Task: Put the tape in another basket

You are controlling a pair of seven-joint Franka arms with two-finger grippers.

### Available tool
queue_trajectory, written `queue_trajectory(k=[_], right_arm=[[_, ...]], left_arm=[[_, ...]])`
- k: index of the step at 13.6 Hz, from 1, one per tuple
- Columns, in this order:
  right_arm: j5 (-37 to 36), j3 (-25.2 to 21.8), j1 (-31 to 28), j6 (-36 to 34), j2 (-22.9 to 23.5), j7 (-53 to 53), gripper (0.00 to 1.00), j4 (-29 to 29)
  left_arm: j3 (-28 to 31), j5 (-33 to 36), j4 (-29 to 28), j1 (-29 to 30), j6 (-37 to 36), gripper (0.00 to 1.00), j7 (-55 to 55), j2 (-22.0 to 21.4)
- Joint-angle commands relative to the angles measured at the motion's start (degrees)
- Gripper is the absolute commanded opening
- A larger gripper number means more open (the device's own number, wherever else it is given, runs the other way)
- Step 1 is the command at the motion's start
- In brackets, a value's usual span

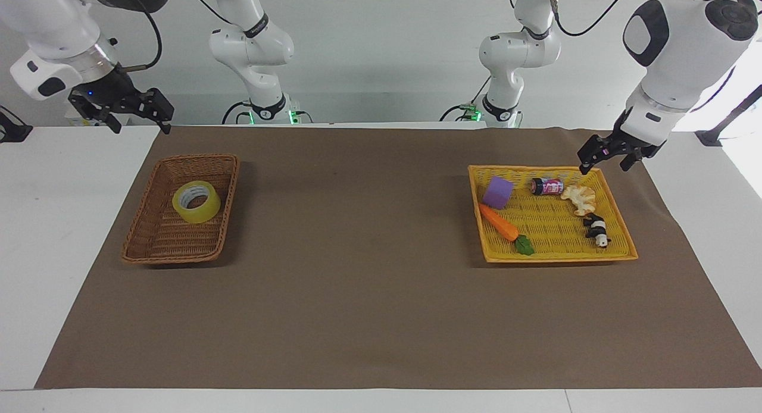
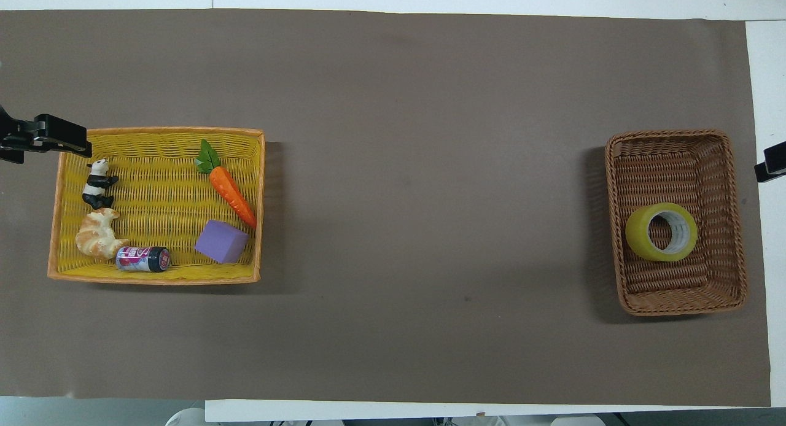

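Observation:
The yellow tape (image 1: 196,202) lies flat in the brown wicker basket (image 1: 143,222) at the right arm's end of the table, in the half of the basket nearer to the robots; it also shows in the overhead view (image 2: 661,232) in the basket (image 2: 675,143). My right gripper (image 1: 140,126) is open and empty, raised beside the basket's corner nearest the robots, apart from it. My left gripper (image 1: 603,166) is open and empty, over the corner of the yellow-orange plastic basket (image 1: 494,255). One of its fingers (image 2: 61,142) shows in the overhead view.
The plastic basket (image 2: 153,277) at the left arm's end holds a purple block (image 2: 221,242), a carrot (image 2: 232,196), a small can (image 2: 143,258), a croissant (image 2: 97,240) and a panda figure (image 2: 98,183). A brown mat (image 2: 430,199) covers the table.

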Motion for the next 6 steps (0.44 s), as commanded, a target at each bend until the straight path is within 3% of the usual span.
queue_trajectory(k=[1,6], right_arm=[[-0.6,0.7,0.2,-0.7,-0.4,0.6,1.0,0.7],[-0.5,1.9,-0.1,-0.7,-0.4,2.3,1.0,0.8]], left_arm=[[0.0,0.9,-0.9,0.2,-0.6,1.0,0.8,-1.1],[0.0,1.0,-0.9,0.3,-0.4,1.0,0.9,-1.1]])
